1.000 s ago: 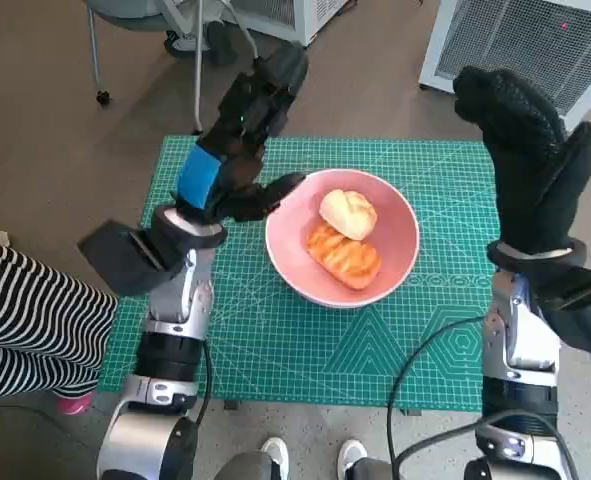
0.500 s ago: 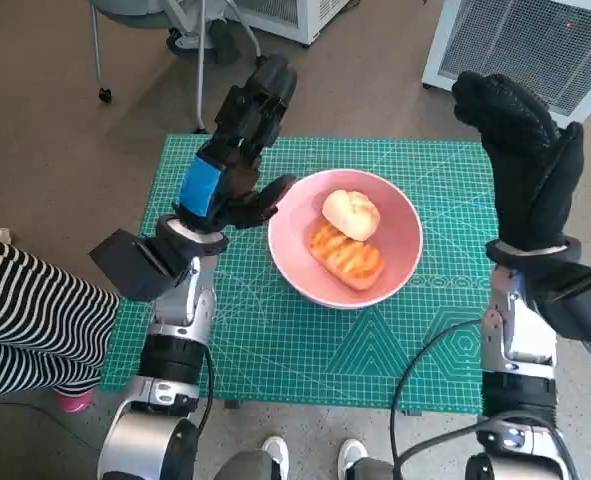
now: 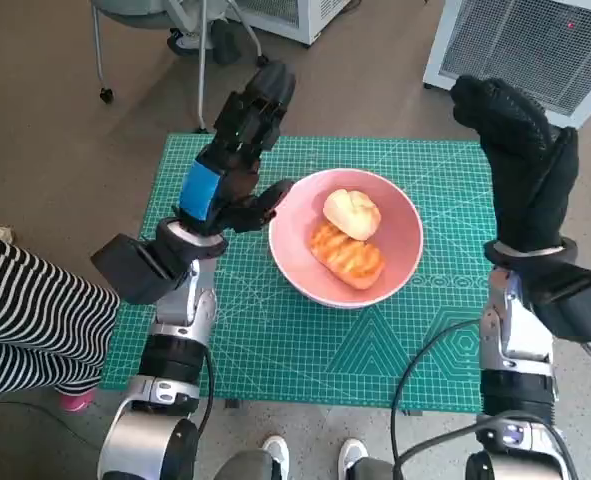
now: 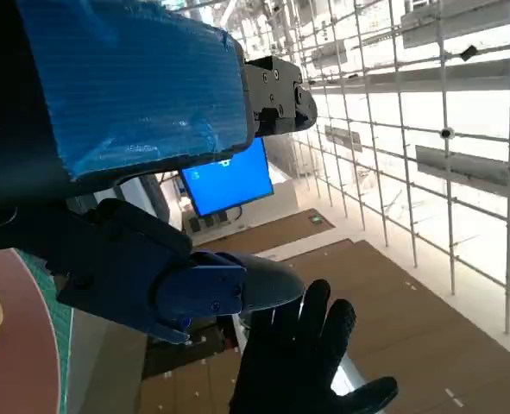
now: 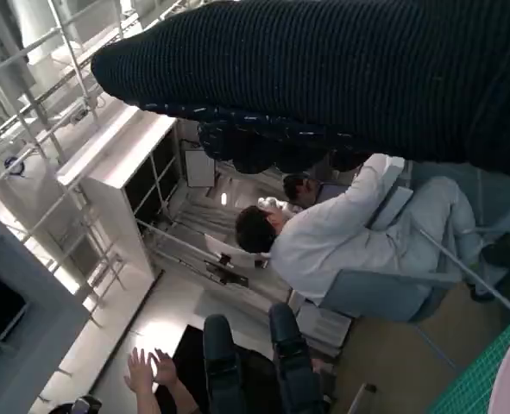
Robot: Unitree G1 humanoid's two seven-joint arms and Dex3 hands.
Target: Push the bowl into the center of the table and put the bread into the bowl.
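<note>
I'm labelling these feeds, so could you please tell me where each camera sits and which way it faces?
Head view: on the head, looking steeply down at the bowl on the mat; both forearms show, left hand and right hand.
Left wrist view: behind the left hand, tilted up at the ceiling; right hand visible.
Right wrist view: behind the glove, facing a seated person.
Shared: all three views catch the bowl.

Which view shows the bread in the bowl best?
The head view: both bread pieces lie fully visible in the pink bowl. The left wrist view catches only a pale sliver of bread at its edge; the right wrist view shows only the bowl's rim.
</note>
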